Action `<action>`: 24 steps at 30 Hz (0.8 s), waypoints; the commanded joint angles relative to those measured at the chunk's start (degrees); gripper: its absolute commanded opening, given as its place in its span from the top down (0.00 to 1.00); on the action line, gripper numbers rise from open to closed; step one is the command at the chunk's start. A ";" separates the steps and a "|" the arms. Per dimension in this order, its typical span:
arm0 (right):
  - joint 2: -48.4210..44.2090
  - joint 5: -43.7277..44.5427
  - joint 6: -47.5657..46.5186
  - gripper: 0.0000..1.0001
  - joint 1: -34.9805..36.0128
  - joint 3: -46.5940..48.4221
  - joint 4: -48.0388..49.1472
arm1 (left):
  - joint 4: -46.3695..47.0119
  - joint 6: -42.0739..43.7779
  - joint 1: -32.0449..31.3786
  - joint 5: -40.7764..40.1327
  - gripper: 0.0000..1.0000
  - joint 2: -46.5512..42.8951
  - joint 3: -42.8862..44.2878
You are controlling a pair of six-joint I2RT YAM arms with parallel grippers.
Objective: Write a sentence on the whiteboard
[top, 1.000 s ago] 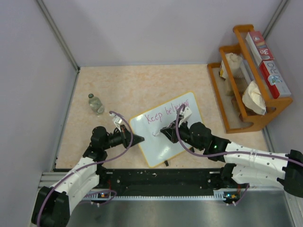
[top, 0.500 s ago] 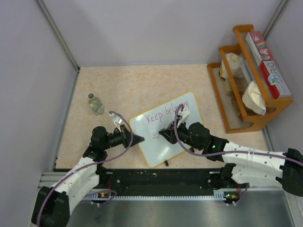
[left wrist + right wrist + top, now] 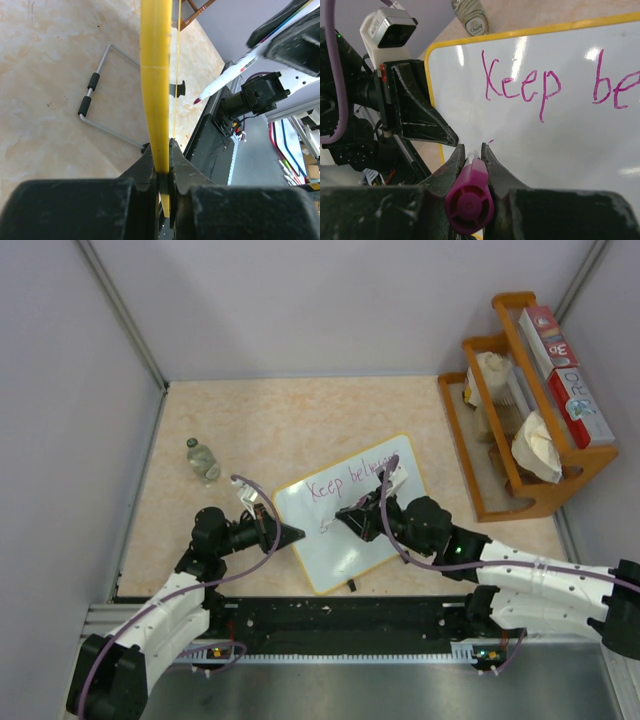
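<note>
Top external view: over the last second the right gripper (image 3: 348, 517) dipped toward the lower left, then came back a touch toward the upper right. The left gripper (image 3: 295, 534) did not move. The board (image 3: 345, 565) stayed where it was, tilted, just below frame centre.

- Words (image 3: 335, 486): "Keep" plus a second word on the top line. A short stroke under "Keep" looked slightly longer than before. Judged: the second line had only just started, so most of the writing remained.
- Right fingers pinched the marker (image 3: 469, 201) by its white barrel.
- Left fingers were closed around the board's yellow rim at its left edge, steadying it.

Hard to make out:
- The right wrist covered the end of the second word in the top view. The right wrist view cut it off after "be".
- The marker's cap end hid its tip in the right wrist view, so contact with the board could not be settled.
- The left wrist view showed the board edge-on, its face unseen. A wire stand (image 3: 107, 95) lay at left.
- The bottle (image 3: 203, 460) and rack (image 3: 500, 502) were untouched.
</note>
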 commanded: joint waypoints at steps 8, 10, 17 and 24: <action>-2.44 -0.67 -0.59 1.00 -3.07 3.39 -0.84 | -3.53 8.28 -0.53 1.64 1.00 0.02 -1.93; -2.18 -0.85 -0.77 1.00 -3.42 3.22 -0.66 | -3.53 8.28 -0.61 1.64 1.00 -0.07 -1.93; -0.68 -1.64 -0.07 1.00 -3.60 2.16 1.09 | -3.53 8.28 -0.62 1.64 1.00 -0.07 -1.93; 1.08 -0.85 0.37 1.00 -3.51 1.81 1.62 | -3.53 8.28 -0.62 1.64 1.00 -0.07 -1.93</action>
